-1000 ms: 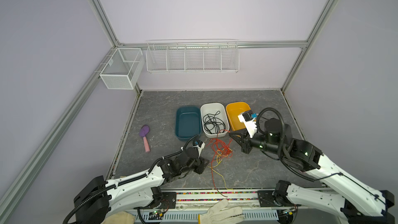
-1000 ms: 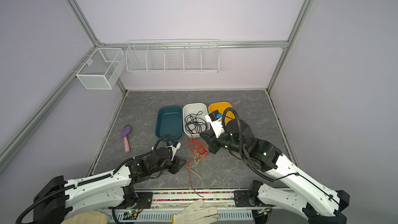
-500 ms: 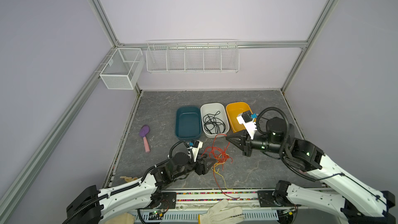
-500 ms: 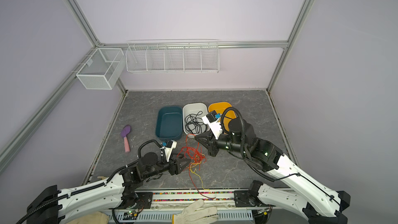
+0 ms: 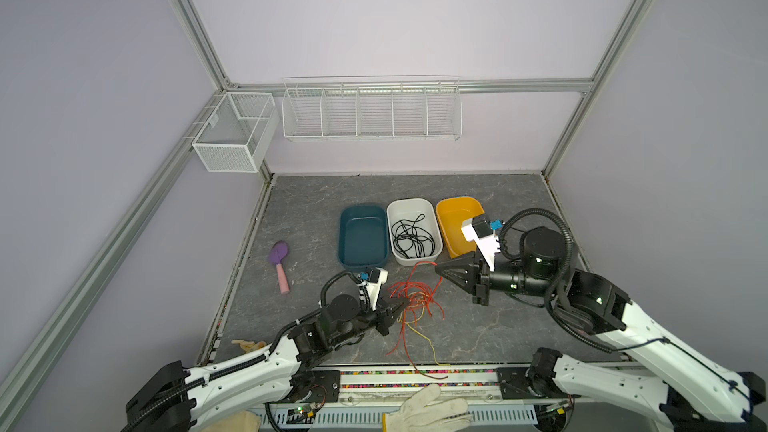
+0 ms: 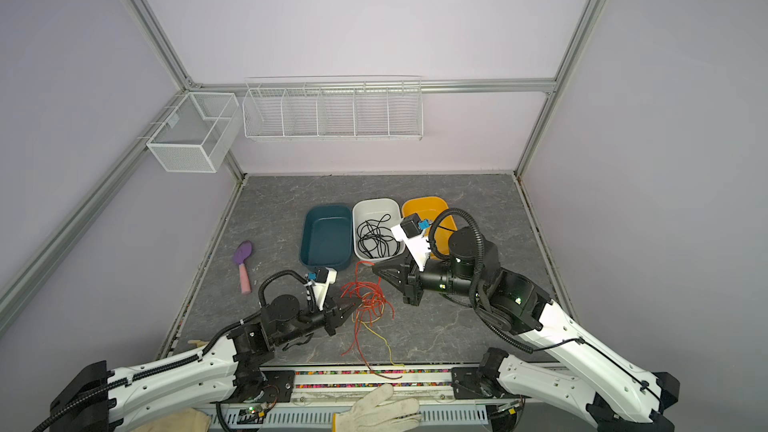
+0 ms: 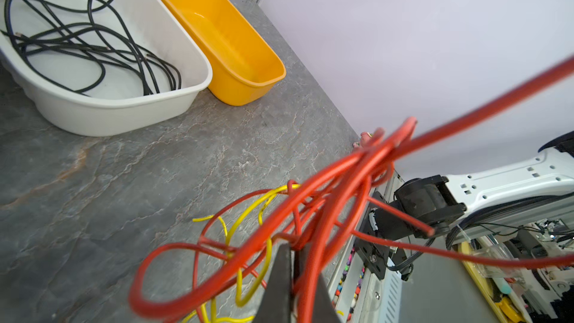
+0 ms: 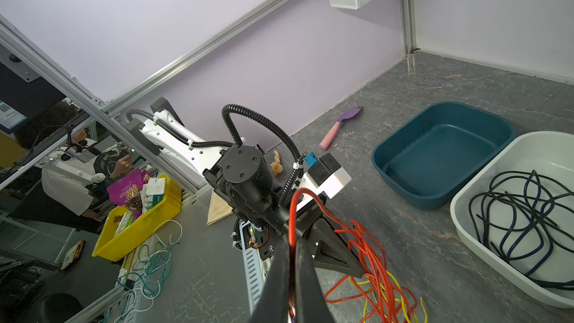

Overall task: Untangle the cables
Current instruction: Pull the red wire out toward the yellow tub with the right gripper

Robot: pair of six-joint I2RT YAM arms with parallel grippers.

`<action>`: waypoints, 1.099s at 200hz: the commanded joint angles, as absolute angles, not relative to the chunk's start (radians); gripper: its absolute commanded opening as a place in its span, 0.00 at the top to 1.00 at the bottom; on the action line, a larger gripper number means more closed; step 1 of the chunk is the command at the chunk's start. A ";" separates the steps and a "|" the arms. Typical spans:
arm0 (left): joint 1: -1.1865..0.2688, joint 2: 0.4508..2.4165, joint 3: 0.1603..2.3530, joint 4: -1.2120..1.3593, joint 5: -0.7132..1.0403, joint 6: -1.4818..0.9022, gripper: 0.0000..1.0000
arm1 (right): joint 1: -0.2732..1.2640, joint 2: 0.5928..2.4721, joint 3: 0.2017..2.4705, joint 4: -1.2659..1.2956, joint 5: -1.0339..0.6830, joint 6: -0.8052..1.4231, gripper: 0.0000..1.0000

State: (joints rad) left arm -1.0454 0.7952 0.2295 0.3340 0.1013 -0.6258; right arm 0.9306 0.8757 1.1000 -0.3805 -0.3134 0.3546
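Red and pale yellow cables (image 5: 417,297) are heaped in loose loops on the grey table (image 5: 478,326); red strands are pinched by the left gripper (image 5: 404,306) and by the right gripper (image 5: 439,270).

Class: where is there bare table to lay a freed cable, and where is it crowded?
Free: grey stone-look tabletop between the plastic tubs and the back wall; between the purple-and-pink brush and the teal tub. Crowded: the red and yellow cable tangle between left hand and right hand.
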 commanded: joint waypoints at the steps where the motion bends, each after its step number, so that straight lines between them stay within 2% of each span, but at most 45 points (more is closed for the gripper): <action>1: -1.042 0.771 0.228 0.301 0.084 -0.627 1.00 | 0.925 0.843 1.107 -0.396 -0.215 0.342 0.94; 25: -1.043 0.759 0.228 0.243 0.073 -0.619 1.00 | 0.925 0.826 1.146 -0.482 -0.013 0.326 0.94; 45: -1.042 0.721 0.227 0.177 0.065 -0.612 1.00 | 0.922 0.801 1.179 -0.522 0.091 0.305 0.94; 93: -1.039 0.696 0.225 0.003 0.002 -0.609 1.00 | 0.920 0.757 1.311 -0.619 0.177 0.233 0.94; 156: -0.982 0.687 0.222 -0.100 -0.039 -0.611 1.00 | 0.918 0.775 1.451 -0.730 0.284 0.171 0.94; 220: -0.973 0.830 0.348 -0.198 -0.100 -0.515 1.00 | 0.913 0.825 1.471 -0.768 0.386 0.134 0.94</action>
